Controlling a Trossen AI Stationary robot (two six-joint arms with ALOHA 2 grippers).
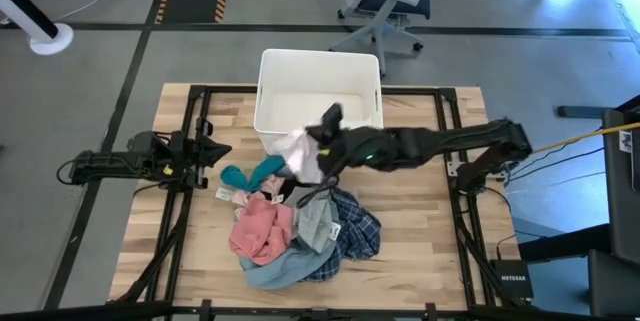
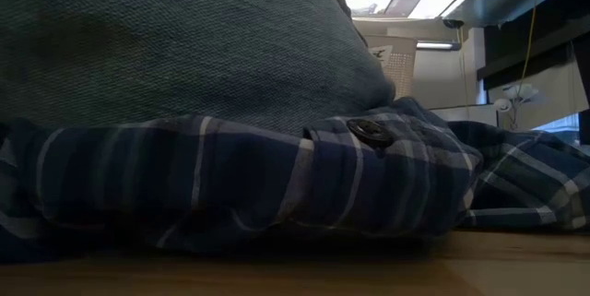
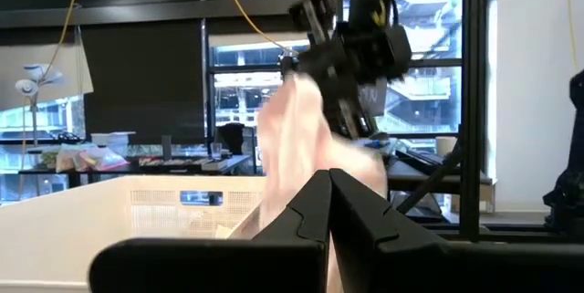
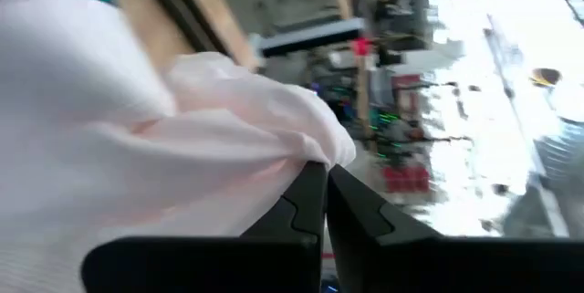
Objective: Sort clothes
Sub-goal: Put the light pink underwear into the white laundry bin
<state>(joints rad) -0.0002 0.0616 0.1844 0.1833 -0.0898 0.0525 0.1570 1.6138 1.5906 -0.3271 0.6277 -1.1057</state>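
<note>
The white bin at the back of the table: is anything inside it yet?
The white bin looks empty in the high view; its pale floor shows. The right gripper, fingers shut on a white garment, hangs over the near rim, hiding that corner.

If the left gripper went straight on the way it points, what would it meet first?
Probably the white garment hanging from the right gripper; the left gripper aims at it, though depth is unclear.
</note>
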